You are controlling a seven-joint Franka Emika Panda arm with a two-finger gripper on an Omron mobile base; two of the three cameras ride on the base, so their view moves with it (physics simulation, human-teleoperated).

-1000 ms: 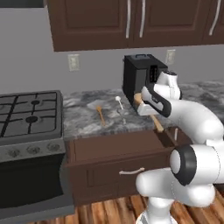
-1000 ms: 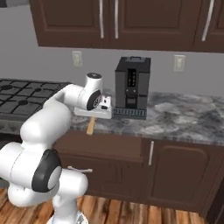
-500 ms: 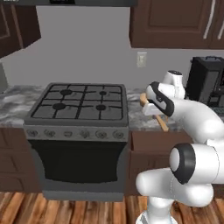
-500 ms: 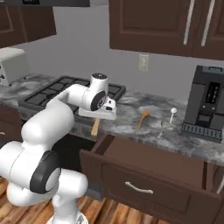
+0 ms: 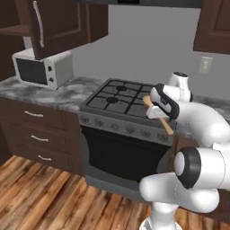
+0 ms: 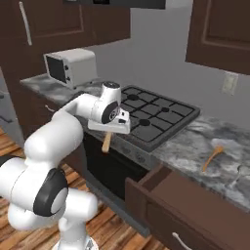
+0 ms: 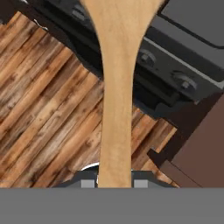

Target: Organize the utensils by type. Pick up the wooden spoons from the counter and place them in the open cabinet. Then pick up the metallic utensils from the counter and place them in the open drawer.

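- Now the jaws are clamped on the large wooden spoon (image 7: 116, 87), whose handle runs up between them in the hand view and widens toward the bowl at the top edge.
- In the left base view the gripper (image 5: 158, 110) hangs in front of the black gas stovetop (image 5: 119, 96), with the spoon's tan wood sticking out above and below it.
- In the right base view the gripper (image 6: 108, 131) sits at the stove's front edge, and the spoon's end (image 6: 106, 142) points down toward the oven door.
- The smaller wooden spoon (image 6: 213, 158) lies on the marbled worktop (image 6: 195, 146) to the right of the stove, near a pale silvery utensil (image 6: 239, 172) by the frame edge.
- The open drawer (image 6: 180, 205) juts out below that stretch of worktop, dark brown like the cabinetry.
- A white microwave (image 5: 44, 67) stands on the worktop left of the stove, below a dark wall cabinet (image 5: 58, 24) whose door stands ajar.
- Below the hand lies wood plank floor (image 7: 39, 100).
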